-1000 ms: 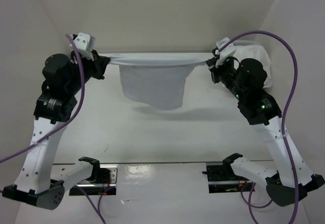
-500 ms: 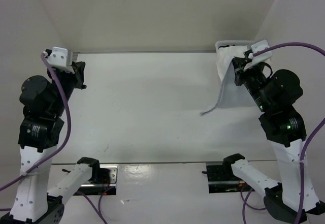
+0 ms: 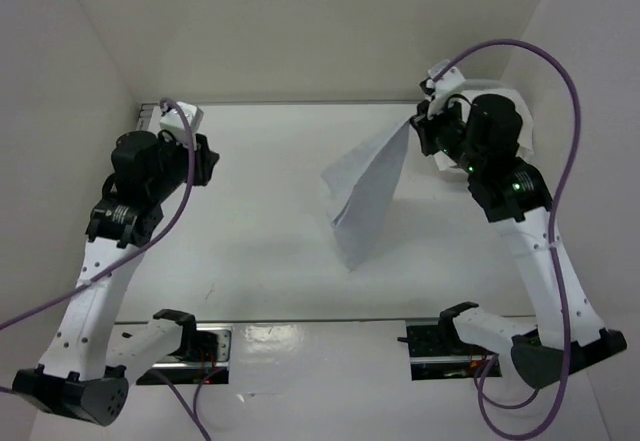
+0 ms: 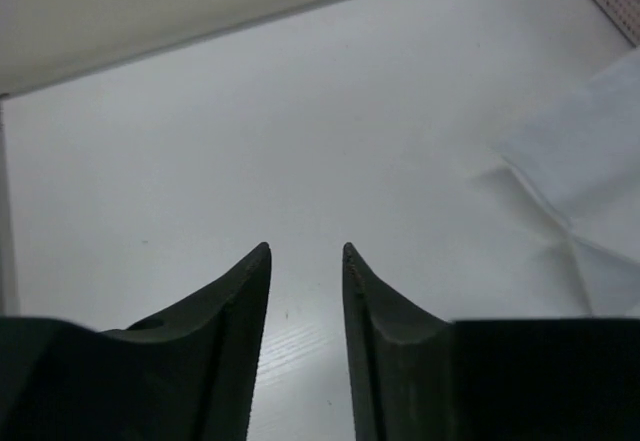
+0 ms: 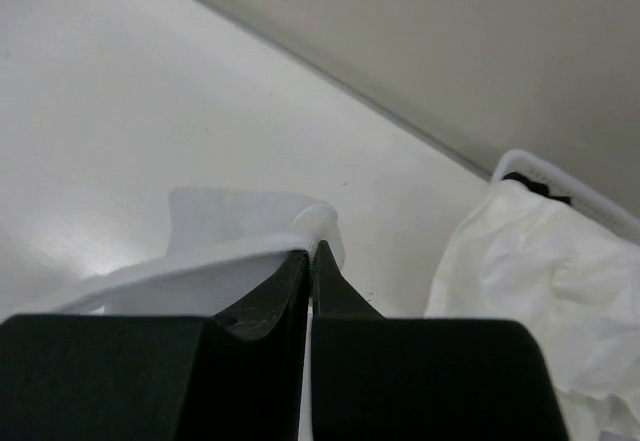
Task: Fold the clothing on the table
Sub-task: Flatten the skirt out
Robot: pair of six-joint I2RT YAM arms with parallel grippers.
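Now parted with nothing between them, the left fingers (image 4: 258,273) are seen above bare worktop (image 3: 260,231), while the right fingers (image 5: 308,273) are pressed together on a bunched edge of the white garment (image 3: 365,196). A second ago the cloth was stretched taut between both arms along the far edge. That left-hand hold has since been given up, and the garment is now carried by the right arm alone. It is hung from that single pinch (caught mid-swing, it would seem) and slants down toward the middle of the worktop. Its lower corner is close to the surface, though whether contact is made cannot be told. Behind the right arm, a separate heap of white cloth (image 5: 530,281) is seen in a white-rimmed basket (image 5: 560,179) by the far wall. No fold has been laid yet, it is judged. With one corner lost, the garment will probably have to be set down flat and taken up again before folding can be started.
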